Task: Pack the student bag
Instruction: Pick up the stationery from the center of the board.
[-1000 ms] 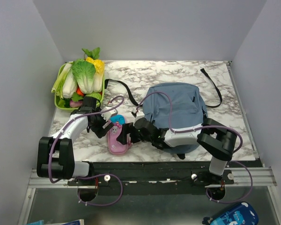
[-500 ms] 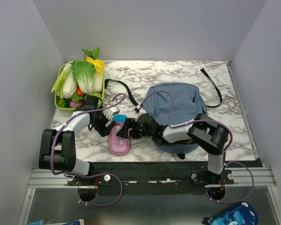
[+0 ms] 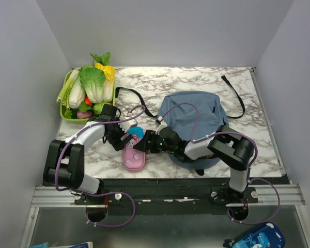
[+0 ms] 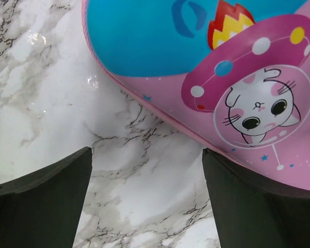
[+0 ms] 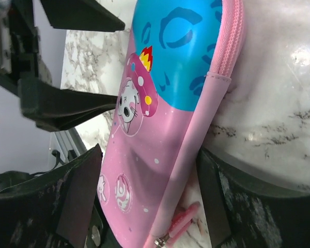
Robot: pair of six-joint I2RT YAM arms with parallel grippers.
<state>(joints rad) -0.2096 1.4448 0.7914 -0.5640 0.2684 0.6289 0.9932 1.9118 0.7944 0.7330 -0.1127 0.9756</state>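
The dusty-blue student bag lies on the marble table, right of centre, with its black straps spread out. The pink pencil case with a blue end lies left of the bag. In the right wrist view the pencil case is flat on the table. My right gripper is open, with one finger close on each side of the case. My left gripper is open over bare marble at the case's blue end. Its right finger is at the case's edge.
A green basket of toy vegetables stands at the back left. A black strap lies between the basket and the bag. A bright-blue printed pouch lies below the table at the bottom right. Walls close in the table.
Both grippers have moved in to the pencil case's far end, the left from the left and the right from the right. The case has turned slightly, its blue end shifting right.
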